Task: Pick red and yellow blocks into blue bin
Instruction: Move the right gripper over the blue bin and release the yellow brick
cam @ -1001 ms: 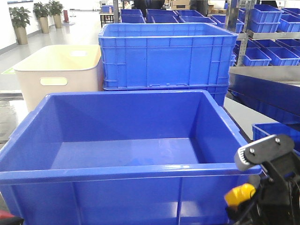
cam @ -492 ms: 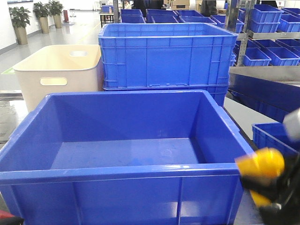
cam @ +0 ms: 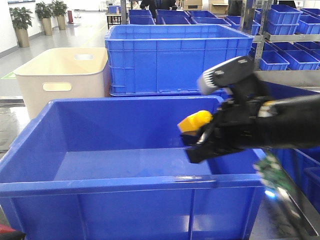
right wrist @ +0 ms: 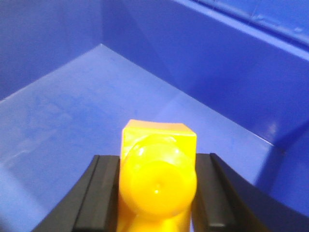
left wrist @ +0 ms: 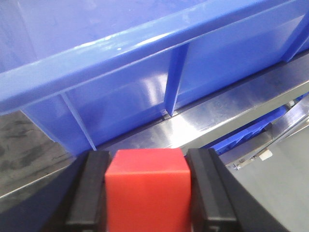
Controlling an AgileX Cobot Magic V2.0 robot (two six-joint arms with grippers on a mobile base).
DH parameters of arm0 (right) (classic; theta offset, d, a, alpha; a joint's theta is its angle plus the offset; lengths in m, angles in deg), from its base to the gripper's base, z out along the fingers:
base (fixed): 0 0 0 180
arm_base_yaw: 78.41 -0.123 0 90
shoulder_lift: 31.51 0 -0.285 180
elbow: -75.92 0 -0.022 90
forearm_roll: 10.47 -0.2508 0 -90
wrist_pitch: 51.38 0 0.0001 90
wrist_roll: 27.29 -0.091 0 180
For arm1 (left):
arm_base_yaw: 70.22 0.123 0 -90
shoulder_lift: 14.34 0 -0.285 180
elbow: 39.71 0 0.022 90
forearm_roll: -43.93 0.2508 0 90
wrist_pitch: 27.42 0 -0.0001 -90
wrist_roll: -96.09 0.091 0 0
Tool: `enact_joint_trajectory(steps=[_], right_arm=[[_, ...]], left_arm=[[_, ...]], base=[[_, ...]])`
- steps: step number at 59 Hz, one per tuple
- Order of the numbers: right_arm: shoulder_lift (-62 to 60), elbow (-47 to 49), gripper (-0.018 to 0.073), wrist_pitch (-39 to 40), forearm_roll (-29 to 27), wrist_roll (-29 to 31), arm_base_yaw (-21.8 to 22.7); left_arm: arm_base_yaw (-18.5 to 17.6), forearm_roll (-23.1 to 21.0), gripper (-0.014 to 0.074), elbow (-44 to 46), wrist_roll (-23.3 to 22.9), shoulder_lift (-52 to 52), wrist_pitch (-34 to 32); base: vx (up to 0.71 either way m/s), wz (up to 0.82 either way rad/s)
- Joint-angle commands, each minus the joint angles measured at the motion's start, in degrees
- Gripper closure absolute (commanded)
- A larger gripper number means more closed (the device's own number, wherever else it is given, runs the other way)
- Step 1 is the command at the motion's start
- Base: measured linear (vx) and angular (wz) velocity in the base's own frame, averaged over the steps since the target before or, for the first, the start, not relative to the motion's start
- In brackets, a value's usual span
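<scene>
The big glossy blue bin (cam: 125, 182) fills the front view's foreground. My right gripper (cam: 192, 137) reaches in over its right wall, shut on the yellow block (cam: 195, 121). In the right wrist view that yellow block (right wrist: 158, 171), a round stud facing the camera, sits between the black fingers (right wrist: 104, 193) above the blue bin's floor (right wrist: 72, 111). In the left wrist view my left gripper (left wrist: 147, 181) is shut on the red block (left wrist: 146, 186), low outside the blue bin's ribbed outer wall (left wrist: 125, 92). The left gripper's tip is seen in the front view's bottom left corner.
A taller blue crate (cam: 177, 57) with grid ribbing stands behind the bin, and a beige tub (cam: 62, 75) with a handle slot is at back left. More blue crates (cam: 292, 30) sit on shelves at right. A metal ledge (left wrist: 217, 116) runs under the bin.
My right arm has swung up from the lower right corner and leftward over the bin's right wall, carrying the yellow block to above the bin's inside.
</scene>
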Motion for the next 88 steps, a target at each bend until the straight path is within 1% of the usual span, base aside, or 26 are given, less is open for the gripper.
enact_joint_trajectory(steps=[1,6,9,20,27,34,39,45,48,55,60,68,79,88], right_arm=[[2.8,4.6,0.0306,4.7,-0.4,0.7,0.1],[6.2,6.0,0.0264,4.8,-0.4,0.7,0.1],[7.6,6.4,0.022,5.0,-0.4,0.4,0.1],[9.4,6.6,0.0001,6.1,-0.5,-2.3,0.1],[7.7,6.6,-0.0076,5.9,-0.5,-2.0,0.1],[3.5,6.6,-0.0075,3.8,-0.5,-2.1,0.1],[0.1,6.6,-0.0059,0.1,-0.6,-3.1,0.1],[-5.0,5.1,-0.0021,-4.6,-0.6,-7.9,0.1],[-8.2,2.5,-0.0003,-5.3,-0.5,-9.9,0.1],[-15.7,-6.5,0.003,-2.5,-0.5,-10.3,0.1],[-20.8,-13.5,0.0032,-0.9,-0.4,-10.1,0.1],[-28.6,-22.6,0.0032,-0.9,-0.4,-10.1,0.1],[-37.0,-32.2,0.0032,-1.0,2.6,-10.0,0.1],[-42.1,-37.8,0.0032,-1.0,2.6,-10.0,0.1]], left_arm=[[-0.5,-0.5,0.038,1.4,-0.5,-0.3,-3.9],[-0.5,-0.5,0.038,1.4,-0.5,-0.3,-3.9],[-0.5,-0.5,0.038,1.4,-0.5,-0.3,-3.9],[-0.5,-0.5,0.038,1.4,-0.5,-0.3,-3.9],[-0.5,-0.5,0.038,1.4,-0.5,-0.3,-3.9],[-0.5,-0.5,0.038,1.4,-0.5,-0.3,-3.9],[-0.5,-0.5,0.038,1.4,-0.5,-0.3,-3.9],[-0.5,-0.5,0.038,1.4,-0.5,-0.3,-3.9],[-0.5,-0.5,0.038,1.4,-0.5,-0.3,-3.9],[-0.5,-0.5,0.038,1.4,-0.5,-0.3,-3.9],[-0.5,-0.5,0.038,1.4,-0.5,-0.3,-3.9],[-0.5,-0.5,0.038,1.4,-0.5,-0.3,-3.9],[-0.5,-0.5,0.038,1.4,-0.5,-0.3,-3.9],[-0.5,-0.5,0.038,1.4,-0.5,-0.3,-3.9]], base=[[0.0,0.0],[0.0,0.0],[0.0,0.0],[0.0,0.0],[0.0,0.0],[0.0,0.0],[0.0,0.0],[0.0,0.0],[0.0,0.0],[0.0,0.0],[0.0,0.0],[0.0,0.0],[0.0,0.0],[0.0,0.0]])
